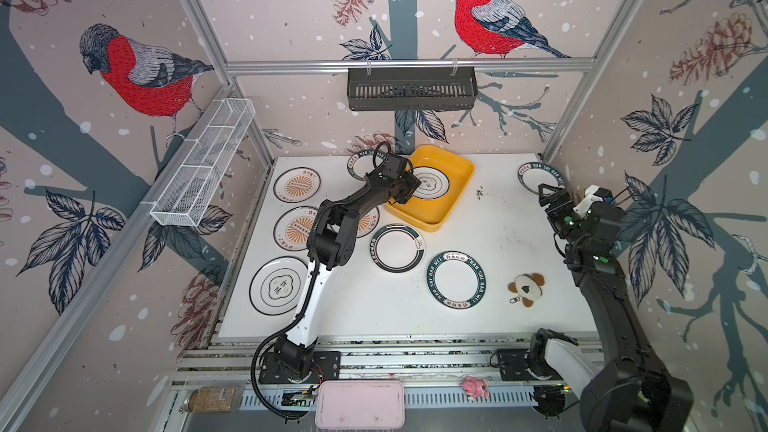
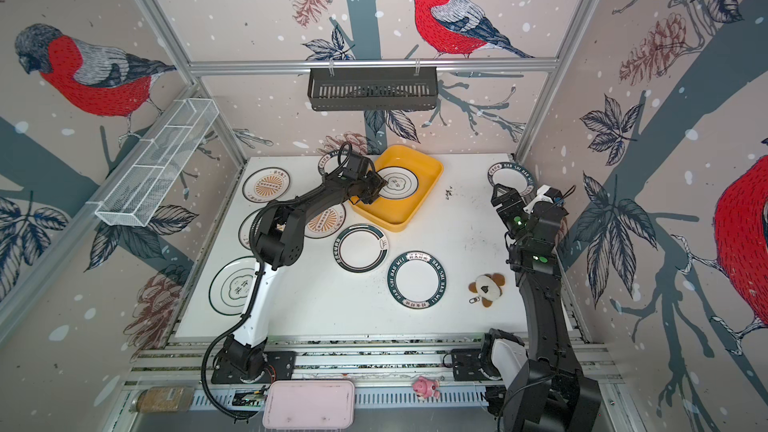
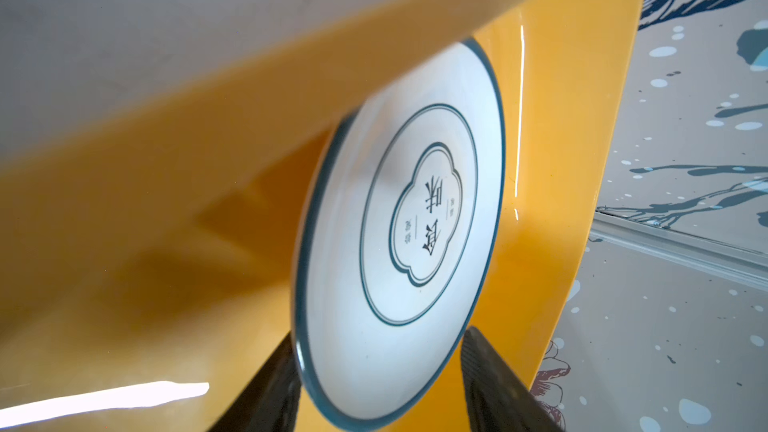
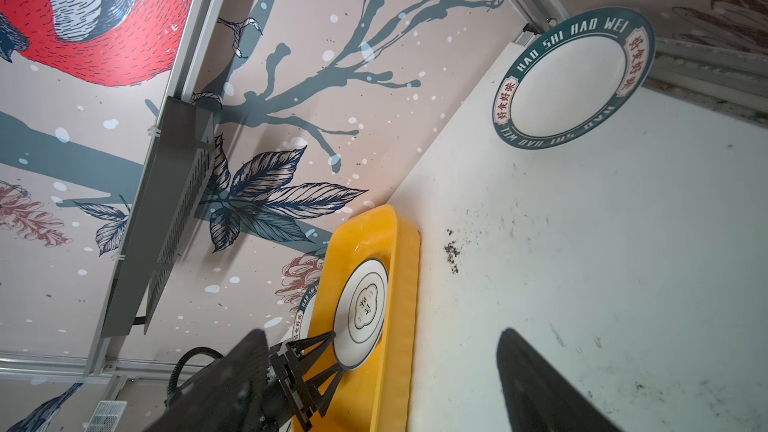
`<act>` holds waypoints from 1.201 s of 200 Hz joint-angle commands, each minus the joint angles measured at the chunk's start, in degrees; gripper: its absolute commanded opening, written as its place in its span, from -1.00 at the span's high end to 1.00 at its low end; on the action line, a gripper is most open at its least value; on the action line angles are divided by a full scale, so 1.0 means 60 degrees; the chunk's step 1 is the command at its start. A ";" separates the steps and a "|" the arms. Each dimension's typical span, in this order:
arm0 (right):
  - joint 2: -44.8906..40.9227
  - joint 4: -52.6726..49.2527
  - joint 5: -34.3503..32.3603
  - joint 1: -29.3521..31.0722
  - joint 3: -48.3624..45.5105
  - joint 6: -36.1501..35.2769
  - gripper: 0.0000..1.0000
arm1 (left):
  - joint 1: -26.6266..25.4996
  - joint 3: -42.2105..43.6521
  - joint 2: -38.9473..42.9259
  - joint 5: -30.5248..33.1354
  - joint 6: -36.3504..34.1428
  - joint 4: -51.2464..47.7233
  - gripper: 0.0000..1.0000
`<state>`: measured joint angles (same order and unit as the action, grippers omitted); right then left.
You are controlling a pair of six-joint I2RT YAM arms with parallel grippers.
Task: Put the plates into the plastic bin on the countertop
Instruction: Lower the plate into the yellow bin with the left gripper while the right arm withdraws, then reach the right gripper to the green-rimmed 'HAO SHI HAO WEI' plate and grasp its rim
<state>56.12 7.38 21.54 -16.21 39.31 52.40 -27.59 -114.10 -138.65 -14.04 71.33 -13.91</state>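
Countertop [image 1: 415, 313] toy [image 1: 527, 289] shows only in both top views.

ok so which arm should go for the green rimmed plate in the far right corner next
Right. The right tool is open and hovers beside the green-rimmed corner plate, pointed at it. The left tool is far off over the plastic bin, open by the ringed plate lying there.

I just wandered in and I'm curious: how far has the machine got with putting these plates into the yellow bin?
Done: one black-ringed plate lies flat in the yellow bin. In hand: nothing is gripped; the left arm's jaws stand open around that plate's edge, and the right arm's jaws are open and empty. Left: eight plates lie on the countertop.
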 commanded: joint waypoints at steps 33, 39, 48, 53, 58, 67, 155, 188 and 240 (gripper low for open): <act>0.0041 -0.0225 0.0116 -0.0051 0.0071 -0.0315 -0.76 | -0.0137 -0.0711 -0.0169 0.0409 -0.0656 -0.1584 -0.45; 0.0036 -0.0246 0.0127 -0.0052 0.0094 -0.0419 -0.77 | -0.0163 -0.0723 -0.0154 0.0457 -0.0695 -0.1682 -0.47; 0.0037 -0.0320 0.0184 -0.0030 0.0126 -0.0587 -0.80 | -0.0200 -0.0729 -0.0139 0.0501 -0.0767 -0.1823 -0.52; 0.0037 -0.0364 0.0246 -0.0024 0.0142 -0.0733 -0.81 | -0.0191 -0.0729 -0.0126 0.0520 -0.0802 -0.1899 -0.55; 0.0032 -0.0390 0.0319 -0.0006 0.0147 -0.0853 -0.81 | -0.0198 -0.0721 -0.0113 0.0545 -0.0835 -0.1955 -0.57; 0.0062 -0.0552 0.0448 0.0041 0.0239 -0.1152 -0.81 | -0.0215 -0.0714 -0.0070 0.0593 -0.0946 -0.2050 -0.60; 0.0870 -0.2223 -0.0077 0.2674 0.0377 -0.3549 -0.99 | -0.0557 -0.0729 0.1816 0.0874 -0.4930 -0.1274 -0.93; 0.1009 -0.3413 -0.0268 0.3525 0.0205 -0.3888 -0.99 | -0.0555 0.0854 0.3204 0.0015 -0.5853 -0.0152 -0.93; 0.1099 -0.4201 -0.0182 0.4882 -0.0619 -0.3586 -0.99 | -0.0558 0.3424 0.5067 -0.1024 -0.6757 0.1792 -0.93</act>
<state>62.46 -14.41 21.02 11.31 37.10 30.65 -30.98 -97.62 -111.37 -15.81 35.22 -11.70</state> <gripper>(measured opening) 0.996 0.965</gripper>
